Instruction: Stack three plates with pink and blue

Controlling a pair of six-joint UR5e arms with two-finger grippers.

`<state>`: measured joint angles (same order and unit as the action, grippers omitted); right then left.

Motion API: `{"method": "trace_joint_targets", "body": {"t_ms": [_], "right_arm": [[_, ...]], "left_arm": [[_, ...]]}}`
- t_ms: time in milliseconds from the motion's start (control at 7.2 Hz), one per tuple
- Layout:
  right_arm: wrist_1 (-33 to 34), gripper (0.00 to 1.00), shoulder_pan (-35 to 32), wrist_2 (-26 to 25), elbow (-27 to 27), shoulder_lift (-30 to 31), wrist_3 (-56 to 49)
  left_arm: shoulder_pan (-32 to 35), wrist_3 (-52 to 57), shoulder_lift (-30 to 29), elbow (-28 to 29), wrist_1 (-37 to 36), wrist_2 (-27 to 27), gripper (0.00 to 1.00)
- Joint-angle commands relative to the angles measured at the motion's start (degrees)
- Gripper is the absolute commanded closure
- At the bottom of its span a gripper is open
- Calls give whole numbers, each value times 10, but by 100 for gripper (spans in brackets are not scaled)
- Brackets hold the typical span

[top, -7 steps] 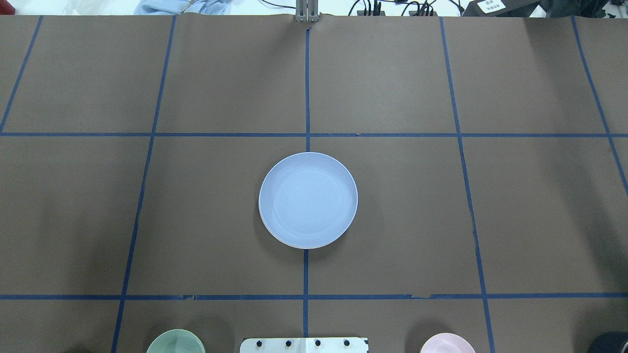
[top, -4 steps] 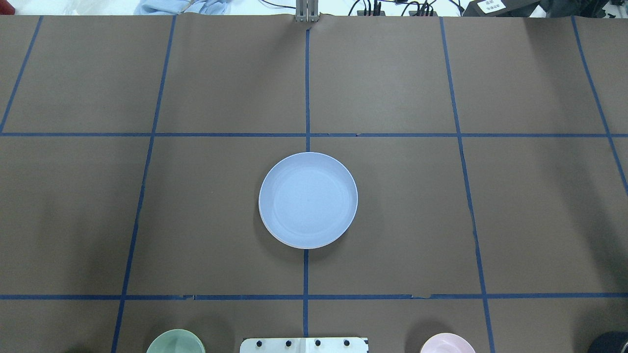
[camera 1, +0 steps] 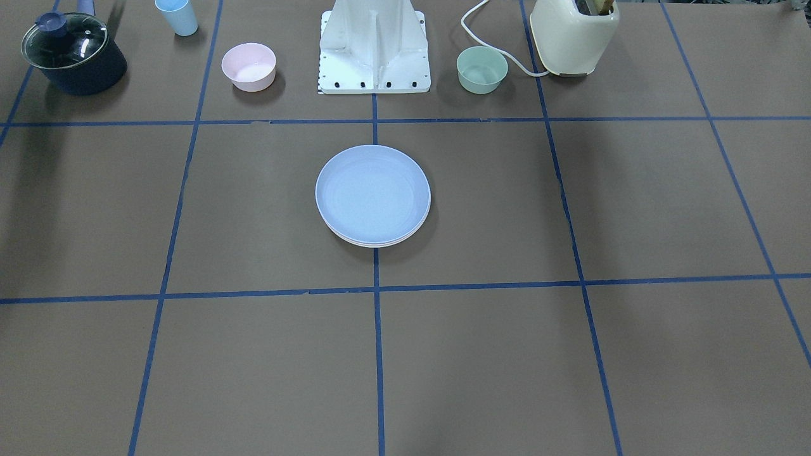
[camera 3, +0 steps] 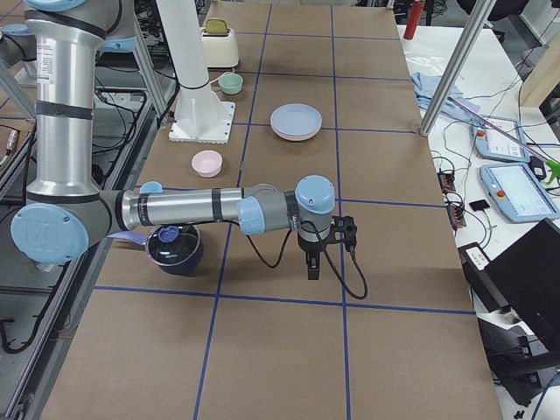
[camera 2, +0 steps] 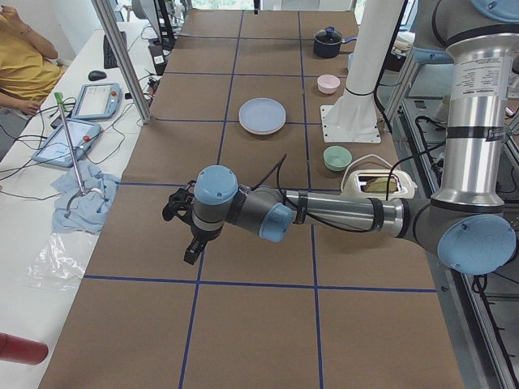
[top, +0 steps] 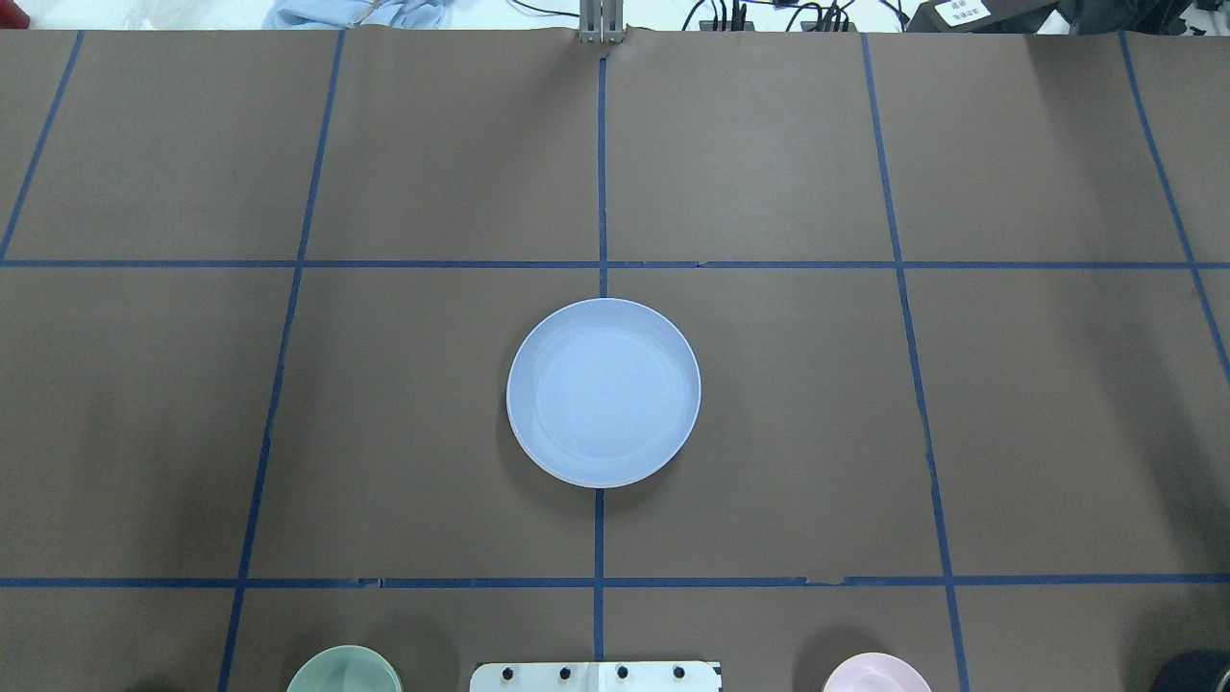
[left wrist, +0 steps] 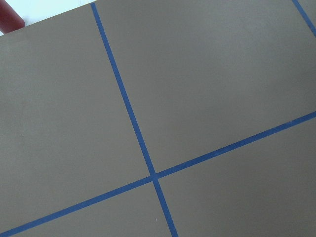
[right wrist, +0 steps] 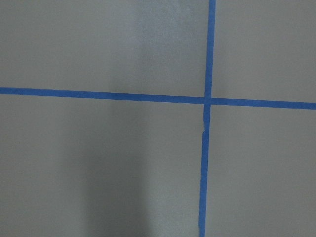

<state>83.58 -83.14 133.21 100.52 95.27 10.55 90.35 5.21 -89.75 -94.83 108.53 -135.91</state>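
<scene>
On the counter [top: 788, 432], centred over the middle tape line, the plate stack [camera 1: 372, 196] sits flat. The light blue plate [top: 603, 389] is on top, and paler rims show beneath it, their colours unclear. Pink bowl [camera 1: 248, 66] and green bowl [camera 1: 481, 69] flank the robot base [camera 1: 374, 50]. Left gripper [camera 2: 191, 253] and right gripper [camera 3: 312, 269] hang over bare counter, well apart from the stack. Jaws: cannot tell how far open, but they hold nothing.

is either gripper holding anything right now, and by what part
Nothing visible is held. The stack of plates sits alone at the middle of the table; the left gripper and right gripper hang over bare surface, away from it.
</scene>
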Motion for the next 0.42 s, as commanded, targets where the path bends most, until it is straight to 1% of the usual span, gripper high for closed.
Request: {"method": "trace_joint_targets", "body": {"t_ms": [0, 278], "right_arm": [[0, 0, 0, 0, 0, 0, 0], [0, 0, 0, 0, 0, 0, 0]], "left_arm": [[0, 1, 0, 1, 0, -1, 0], [0, -2, 0, 0, 0, 0, 0]]}}
